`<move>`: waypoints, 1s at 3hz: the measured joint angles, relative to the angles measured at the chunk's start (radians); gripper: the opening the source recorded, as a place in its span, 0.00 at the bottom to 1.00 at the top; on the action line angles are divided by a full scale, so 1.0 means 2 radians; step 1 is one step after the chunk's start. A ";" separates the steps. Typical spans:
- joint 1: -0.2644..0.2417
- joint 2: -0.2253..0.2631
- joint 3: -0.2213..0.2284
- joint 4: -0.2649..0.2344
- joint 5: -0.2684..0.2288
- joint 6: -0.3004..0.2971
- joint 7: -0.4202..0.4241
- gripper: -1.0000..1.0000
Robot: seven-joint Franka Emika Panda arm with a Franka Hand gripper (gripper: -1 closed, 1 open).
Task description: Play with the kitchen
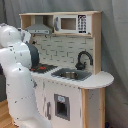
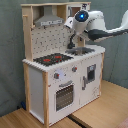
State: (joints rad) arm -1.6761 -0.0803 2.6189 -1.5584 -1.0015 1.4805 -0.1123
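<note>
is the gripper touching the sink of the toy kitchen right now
No. In the second exterior view the gripper hangs high over the sink, and a gap shows plainly; in the first exterior view the arm hides it.

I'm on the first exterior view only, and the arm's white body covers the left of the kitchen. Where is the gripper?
Observer: In the second exterior view the gripper hangs over the worktop of the kitchen, by the sink.
Operator: Is anything on the hob?
Observer: The hob shows whole there, with its red rings bare.
Operator: And the oven door?
Observer: The oven door below the hob looks shut.
</note>
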 joint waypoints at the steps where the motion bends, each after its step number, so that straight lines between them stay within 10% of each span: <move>1: 0.008 -0.005 0.000 0.008 -0.042 -0.013 -0.023 1.00; 3: 0.010 -0.011 -0.003 0.007 -0.145 -0.009 -0.098 1.00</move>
State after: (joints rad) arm -1.6562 -0.1027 2.6136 -1.5436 -1.2905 1.4627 -0.3090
